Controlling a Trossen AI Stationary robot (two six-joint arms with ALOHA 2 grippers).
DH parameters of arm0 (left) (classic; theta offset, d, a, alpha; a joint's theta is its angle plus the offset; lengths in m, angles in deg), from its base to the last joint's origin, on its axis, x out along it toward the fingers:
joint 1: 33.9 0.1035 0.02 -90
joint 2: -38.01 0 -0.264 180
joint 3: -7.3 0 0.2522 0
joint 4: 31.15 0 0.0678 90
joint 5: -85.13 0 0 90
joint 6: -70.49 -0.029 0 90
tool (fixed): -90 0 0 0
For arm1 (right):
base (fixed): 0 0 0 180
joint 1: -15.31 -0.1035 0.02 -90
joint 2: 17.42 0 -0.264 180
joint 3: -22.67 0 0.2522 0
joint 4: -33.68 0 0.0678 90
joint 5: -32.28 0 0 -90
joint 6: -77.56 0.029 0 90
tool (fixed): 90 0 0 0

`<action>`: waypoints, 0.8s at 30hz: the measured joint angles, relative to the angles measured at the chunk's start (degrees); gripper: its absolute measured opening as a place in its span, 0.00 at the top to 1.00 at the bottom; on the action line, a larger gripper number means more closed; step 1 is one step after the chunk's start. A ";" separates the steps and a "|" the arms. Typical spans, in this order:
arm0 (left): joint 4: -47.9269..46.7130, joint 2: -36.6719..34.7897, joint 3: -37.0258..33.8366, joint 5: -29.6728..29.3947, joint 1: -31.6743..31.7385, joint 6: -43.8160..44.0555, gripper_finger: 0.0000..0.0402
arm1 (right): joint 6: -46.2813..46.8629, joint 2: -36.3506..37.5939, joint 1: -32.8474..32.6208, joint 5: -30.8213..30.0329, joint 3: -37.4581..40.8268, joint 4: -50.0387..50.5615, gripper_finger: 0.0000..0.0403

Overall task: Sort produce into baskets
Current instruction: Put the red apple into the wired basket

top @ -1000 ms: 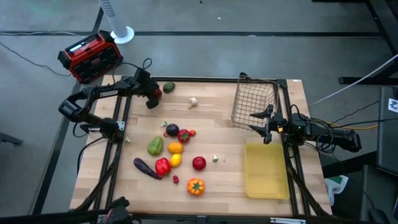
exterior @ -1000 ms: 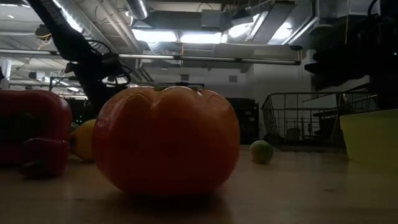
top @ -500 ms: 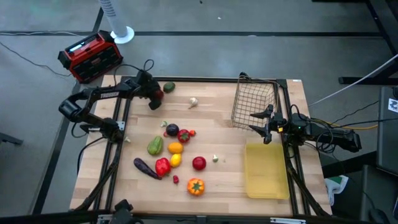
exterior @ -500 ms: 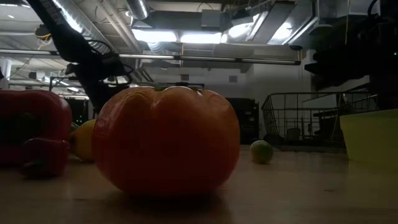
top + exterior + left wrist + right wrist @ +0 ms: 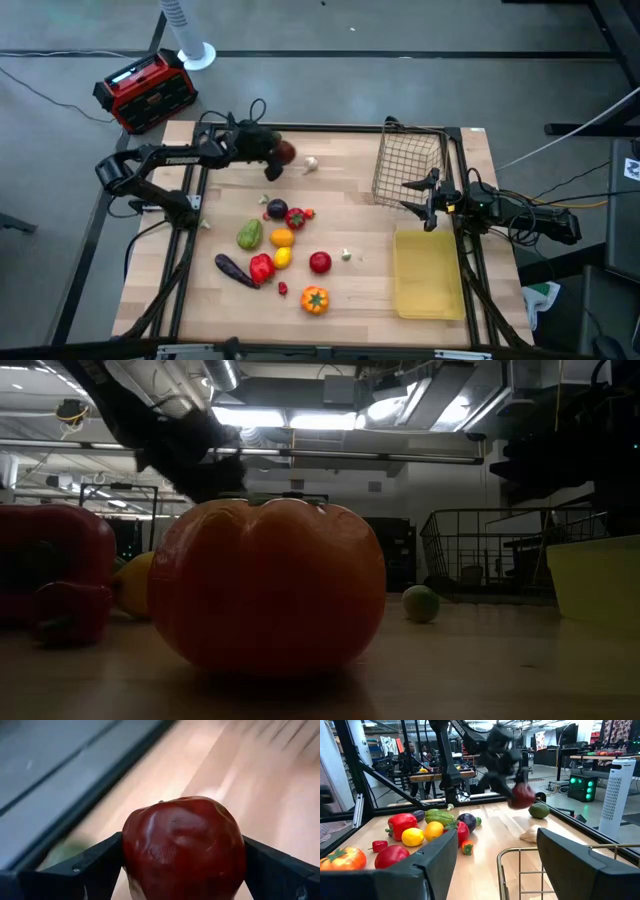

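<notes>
My left gripper [image 5: 280, 157] is shut on a red apple [image 5: 286, 153] above the table's far part, next to a white garlic [image 5: 311, 164]; the apple also shows in the right wrist view [image 5: 522, 796]. The other produce lies in a cluster at mid-table [image 5: 282, 245], among it an orange tomato-like piece [image 5: 315, 299] and a red apple [image 5: 319, 262]. A green avocado [image 5: 539, 810] lies at the far edge. My right gripper [image 5: 420, 202] is open and empty beside the wire basket [image 5: 410, 165]. The yellow tray [image 5: 428, 272] lies near it. My left gripper pinches the red apple by its two opposite sides [image 5: 131, 851] between its two fingers [image 5: 97, 862]. The apple's stem end [image 5: 161, 801] points away from the wrist. The apple is lifted clear of the table.
A red-and-black box [image 5: 146, 90] stands off the table's far left corner. A white fan base [image 5: 197, 55] stands behind it. The table's black frame rails [image 5: 185, 250] run along both sides. Bare wood lies between the cluster and the tray.
My left gripper has gone toward the table's right edge with the red apple, from the far left corner to beside the garlic. The apple stays in the hold, clear of the table.
</notes>
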 joint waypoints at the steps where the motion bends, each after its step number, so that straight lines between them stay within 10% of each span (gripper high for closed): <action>1: 3.31 0.00 0.10 0.08 -1.58 1.86 0.14 | 0.00 0.00 0.01 0.00 -0.02 0.00 0.33; 13: 30.34 2.19 3.64 -13.44 -22.87 9.18 0.14 | 0.00 0.00 -0.01 0.00 -0.01 0.00 0.33; 24: 30.88 23.45 29.05 -13.05 -26.41 9.01 0.14 | 0.00 0.02 0.00 0.15 -0.01 0.63 0.33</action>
